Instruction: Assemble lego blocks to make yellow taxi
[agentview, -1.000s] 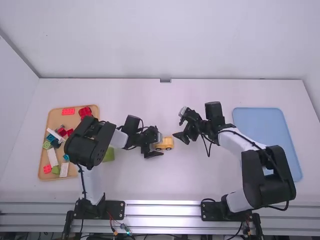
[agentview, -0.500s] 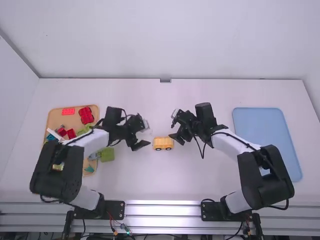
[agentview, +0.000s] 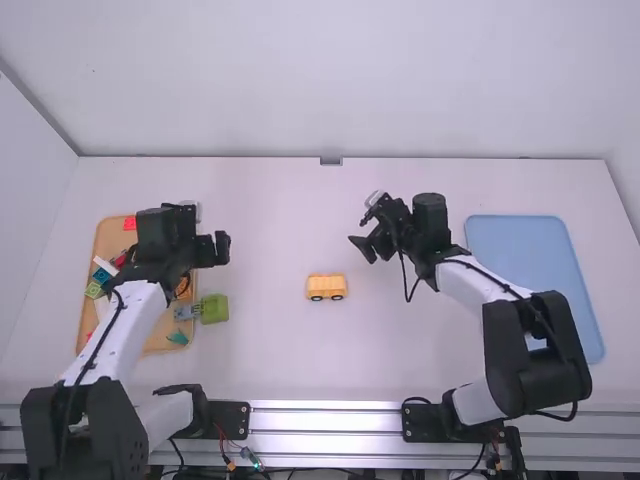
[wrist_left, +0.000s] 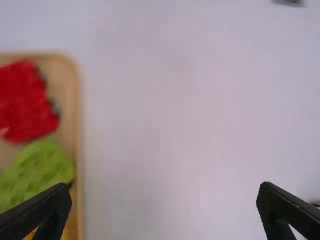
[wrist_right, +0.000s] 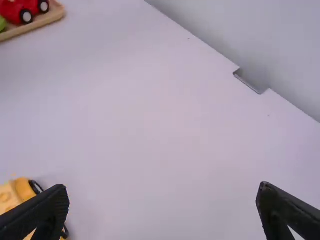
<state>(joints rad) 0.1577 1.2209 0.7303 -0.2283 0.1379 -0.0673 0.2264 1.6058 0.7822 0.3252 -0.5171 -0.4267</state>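
At the left, my wooden tray (agentview: 106, 237) carries the supply of blocks, with a red wheeled piece (wrist_right: 20, 9) at its far right corner and an orange piece (agentview: 183, 287) nearer me. My left fingers (agentview: 216, 249) are at the tray's right edge, spread wide and grasping nothing. Just nearer, a green block (agentview: 214, 308) sits against the tray's right rim; its colour makes me doubt the taxi needs it.

Toward the middle of the bench (agentview: 280, 360) stands the yellow taxi (agentview: 326, 288), upright on dark wheels (wrist_right: 35, 187). I judge the base and the main yellow body done, so the build looks well along. What may be left is a small top piece or sign, if one is wanted, then perhaps delivery.

Beyond the taxi to the right, and a little farther from me, my right fingers (agentview: 362, 250) are parted and released. At the far right lies the blue tray (agentview: 540, 250), which I take for the likely finishing place.
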